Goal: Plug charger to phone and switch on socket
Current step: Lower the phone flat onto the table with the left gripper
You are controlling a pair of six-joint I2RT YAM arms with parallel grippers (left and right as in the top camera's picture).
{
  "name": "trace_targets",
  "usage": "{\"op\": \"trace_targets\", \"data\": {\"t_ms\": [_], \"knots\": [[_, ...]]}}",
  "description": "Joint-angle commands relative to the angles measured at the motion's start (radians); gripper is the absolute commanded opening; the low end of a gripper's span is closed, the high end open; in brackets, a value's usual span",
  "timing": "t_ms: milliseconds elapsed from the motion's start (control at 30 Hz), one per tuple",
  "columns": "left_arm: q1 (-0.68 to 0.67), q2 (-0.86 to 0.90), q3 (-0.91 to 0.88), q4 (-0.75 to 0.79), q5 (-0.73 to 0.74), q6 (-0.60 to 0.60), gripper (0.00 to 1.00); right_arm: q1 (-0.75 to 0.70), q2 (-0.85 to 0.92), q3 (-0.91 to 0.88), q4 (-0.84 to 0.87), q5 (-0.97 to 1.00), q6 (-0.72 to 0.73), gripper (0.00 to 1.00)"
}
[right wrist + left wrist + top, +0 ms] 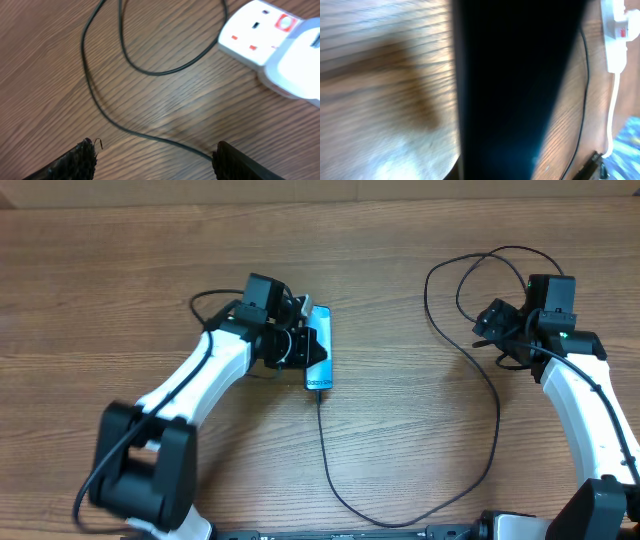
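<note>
Phone [322, 330] gripped by L end effector [305, 348], R end effector [155, 156] spread over charger [150, 73]

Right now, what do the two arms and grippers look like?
Both the left arm and right arm have white shells, black joints and black cables alongside. The left gripper and right gripper are black. A green light glows on the right wrist.

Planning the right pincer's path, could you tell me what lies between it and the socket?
Only the charger cable curves across that stretch, as the right wrist view shows.
</note>
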Motion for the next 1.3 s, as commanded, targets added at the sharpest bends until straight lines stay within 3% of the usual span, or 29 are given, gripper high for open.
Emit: {"op": "trace_targets", "data": {"t_ms": [0,100,267,333,400,533,667,900,1067,1167,1267], "knots": [[-0.008,0.098,-0.013,0.075,0.215,0.039,0.04,0.003,0.002,0.014,-0.004,-0.077,0.000,0.75],[-0.010,0.173,-0.013,0.145,0.296,0.020,0.04,0.003,0.002,0.014,-0.024,-0.090,-0.003,0.75],[-0.010,0.233,-0.013,0.157,0.291,0.007,0.04,0.003,0.002,0.014,-0.031,-0.091,-0.002,0.75],[-0.010,0.245,-0.014,0.148,0.237,-0.004,0.05,0.003,0.002,0.014,-0.031,-0.107,-0.003,0.75],[-0.010,0.256,-0.014,0.125,0.146,-0.094,0.04,0.003,0.003,0.014,-0.034,-0.129,-0.003,0.75],[-0.011,0.270,-0.022,0.120,0.114,-0.145,0.05,0.003,0.006,0.014,-0.042,-0.136,-0.003,0.76],[-0.014,0.274,-0.023,0.112,0.107,-0.144,0.17,0.004,0.009,0.013,-0.042,-0.163,-0.003,0.83],[-0.015,0.274,-0.023,0.117,0.085,-0.152,0.22,0.004,0.010,-0.028,-0.016,-0.176,-0.003,0.92],[-0.008,0.274,-0.023,0.116,0.102,-0.170,0.34,0.004,0.010,-0.069,-0.003,-0.177,-0.003,1.00],[-0.007,0.274,-0.023,0.111,0.104,-0.195,0.36,0.004,0.010,-0.082,-0.011,-0.196,-0.002,1.00],[-0.004,0.273,-0.023,0.104,0.111,-0.215,0.48,0.004,0.010,-0.082,-0.006,-0.287,-0.002,1.00]]}}
